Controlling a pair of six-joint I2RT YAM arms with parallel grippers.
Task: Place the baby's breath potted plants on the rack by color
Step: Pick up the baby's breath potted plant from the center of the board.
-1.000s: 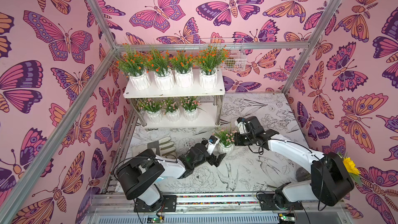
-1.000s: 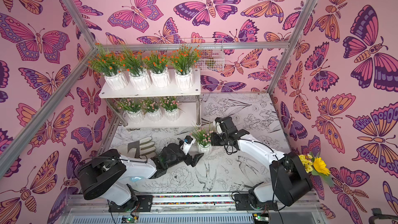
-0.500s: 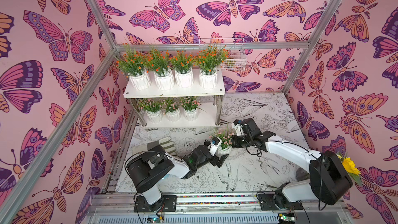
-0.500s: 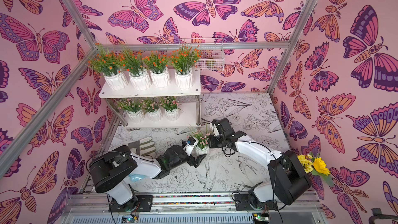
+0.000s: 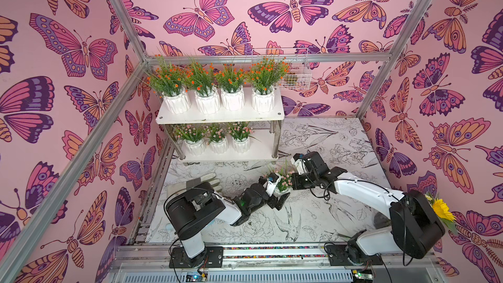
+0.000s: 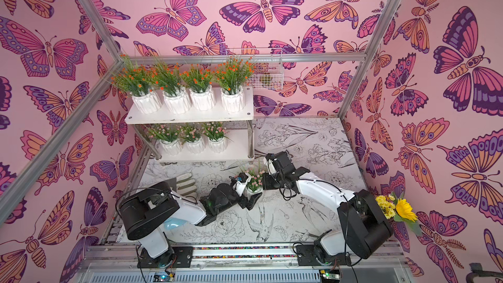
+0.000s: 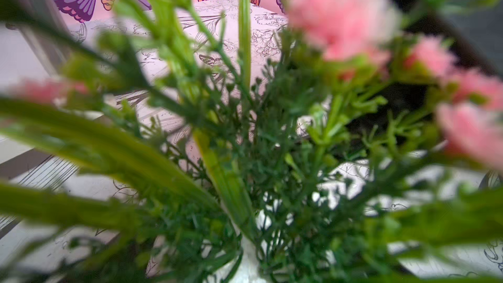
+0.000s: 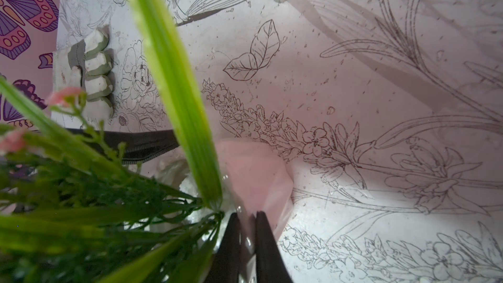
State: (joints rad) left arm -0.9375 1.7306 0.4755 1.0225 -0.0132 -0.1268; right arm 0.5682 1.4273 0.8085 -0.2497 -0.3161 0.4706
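Observation:
The white two-tier rack stands at the back left. Several orange baby's breath potted plants fill its top tier. Three pink ones stand on its lower tier. One more pink plant stands on the table in front of the rack. My right gripper is shut on its pot rim. My left gripper is open, one finger either side of the white pot.
A grey and white glove lies on the table left of the arms. A white wire basket hangs on the back wall beside the rack. A sunflower bunch sits at the right wall. The rack's metal leg is near the held plant.
My right gripper has brought the pink plant a little toward the front. My left arm has barely moved, and its open fingers still flank the pot.

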